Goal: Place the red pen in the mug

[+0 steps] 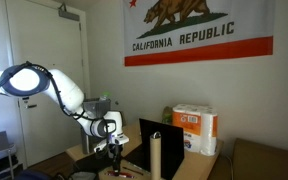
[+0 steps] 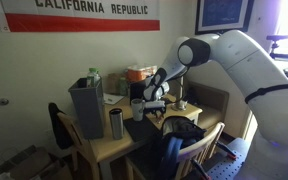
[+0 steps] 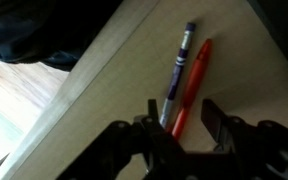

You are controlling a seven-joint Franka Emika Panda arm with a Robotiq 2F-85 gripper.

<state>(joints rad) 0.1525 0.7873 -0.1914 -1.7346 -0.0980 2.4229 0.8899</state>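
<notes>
In the wrist view the red pen (image 3: 192,85) lies flat on the beige tabletop (image 3: 104,90), side by side with a blue-and-white pen (image 3: 180,65) that touches it. My gripper (image 3: 181,118) is open just above them, its two dark fingers straddling the near ends of both pens. It holds nothing. In both exterior views the gripper (image 1: 114,150) (image 2: 154,100) points down at the table. A small pale mug (image 2: 137,108) stands on the table beside the gripper. The pens can be made out in only one of the exterior views.
A paper-towel pack (image 1: 195,128) stands at the back of the table. A tall metal cylinder (image 1: 156,155) (image 2: 116,123) and a grey bin (image 2: 87,103) stand nearby. Chairs (image 2: 189,145) surround the table. The table edge (image 3: 69,95) runs diagonally close to the pens.
</notes>
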